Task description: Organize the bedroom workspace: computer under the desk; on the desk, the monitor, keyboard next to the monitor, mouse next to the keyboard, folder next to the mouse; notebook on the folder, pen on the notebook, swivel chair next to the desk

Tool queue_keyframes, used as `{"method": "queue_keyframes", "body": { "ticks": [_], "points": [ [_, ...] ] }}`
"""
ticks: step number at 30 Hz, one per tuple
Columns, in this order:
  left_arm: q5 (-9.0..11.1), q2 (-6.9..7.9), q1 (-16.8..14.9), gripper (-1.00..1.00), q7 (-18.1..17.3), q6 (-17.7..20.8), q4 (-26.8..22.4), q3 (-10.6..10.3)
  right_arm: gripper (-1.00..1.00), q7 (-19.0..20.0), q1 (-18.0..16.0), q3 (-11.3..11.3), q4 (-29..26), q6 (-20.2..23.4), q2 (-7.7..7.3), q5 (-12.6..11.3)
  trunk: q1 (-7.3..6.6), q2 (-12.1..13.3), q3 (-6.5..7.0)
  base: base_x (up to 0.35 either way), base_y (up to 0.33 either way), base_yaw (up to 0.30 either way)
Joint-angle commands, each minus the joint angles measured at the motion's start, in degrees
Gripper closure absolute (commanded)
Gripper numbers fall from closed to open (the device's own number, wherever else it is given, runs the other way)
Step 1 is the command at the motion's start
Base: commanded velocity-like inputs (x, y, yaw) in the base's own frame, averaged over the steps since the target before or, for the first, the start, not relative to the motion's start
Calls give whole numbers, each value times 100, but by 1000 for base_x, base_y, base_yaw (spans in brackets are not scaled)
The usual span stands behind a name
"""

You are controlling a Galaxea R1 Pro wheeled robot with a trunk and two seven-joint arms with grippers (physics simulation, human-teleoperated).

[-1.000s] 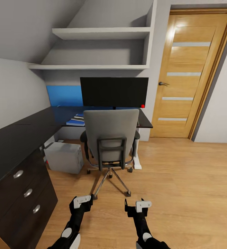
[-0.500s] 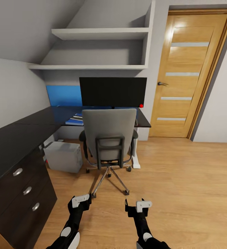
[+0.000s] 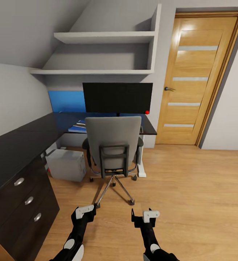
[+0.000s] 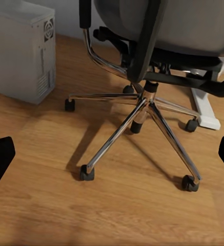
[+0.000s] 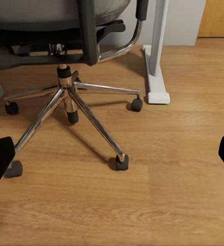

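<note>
Grey fabric swivel chair [image 3: 113,139] with chrome base, black table [image 3: 21,139], light-grey computer tower [image 3: 66,165], black monitor [image 3: 117,97], oak-tone floor [image 3: 191,188].

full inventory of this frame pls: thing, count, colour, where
swivel chair: 1, grey with chrome star base, pulled up to the desk, back toward the camera
desk: 1, black L-shaped top, along the left wall and across the far wall
drawers: 3 round silver knobs, black, desk's near left end
white pedestal leg: 1, right of the chair
monitor: 1, black, red dot at lower right corner, on the desk behind the chair
computer: 1, light grey, on the floor under the desk
blue item: flat on the desk left of the chair, too small to identify
door: 1, wood, right
left gripper: open, low over the floor
right gripper: open, low over the floor
</note>
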Motion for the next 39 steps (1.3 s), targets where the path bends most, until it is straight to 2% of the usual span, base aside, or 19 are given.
{"method": "queue_keyframes", "body": {
  "ticks": [1,9,13,20,25,28,33,39],
  "points": [
    [45,6,-4,-100,50,-20,5,-47,-100,-31,-5,49,5,-15,-1,-38,-24,39,13,-3,-3,0],
    [56,5,-4,-100,40,-5,-19,-55,-100,-31,-5,47,8,-4,-37,-38,-199,360,157,-1,-1,0],
    [59,-11,-4,-100,39,75,-252,-59,-100,-31,-5,46,9,0,-60,-44,-287,520,228,0,0,0],
    [61,-7,-4,-100,41,1317,-1238,-32,-100,-31,-5,51,9,-3,-73,-46,-441,801,354,0,0,0],
    [68,5,-4,-100,51,2019,-1592,26,-100,-31,-5,54,9,-11,-74,-42,-551,1002,444,0,0,0],
    [71,12,-4,-100,53,2256,-1679,111,-100,-31,-6,54,9,-12,-75,-40,-617,1122,498,0,0,0],
    [67,58,-4,-100,54,2435,-1770,205,-100,-31,-5,50,9,-14,-75,-43,-726,1323,587,0,0,0],
    [67,312,-4,-100,53,2555,-1803,248,-100,-31,-5,47,9,-4,-80,-41,-858,1563,695,0,0,0]
  ]
}}
